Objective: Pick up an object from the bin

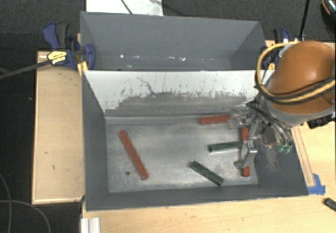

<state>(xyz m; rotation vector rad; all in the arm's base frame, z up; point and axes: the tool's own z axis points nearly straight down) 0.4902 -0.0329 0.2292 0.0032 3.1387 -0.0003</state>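
My gripper (pixel 248 149) is low in the bin's right part, close to the right wall. A red bar (pixel 245 172) lies lengthwise right under it; its two ends stick out above and below the gripper and its middle is hidden. A dark green bar (pixel 222 147) lies just left of the gripper, its right end touching or passing beneath it. Another dark green bar (pixel 206 172) lies slanted near the front, a little further left. A second red bar (pixel 214 119) rests along the foot of the back wall.
A long red bar (pixel 132 154) lies slanted in the left part of the bin floor. The arm's orange dome and cables hang over the bin's right rim.
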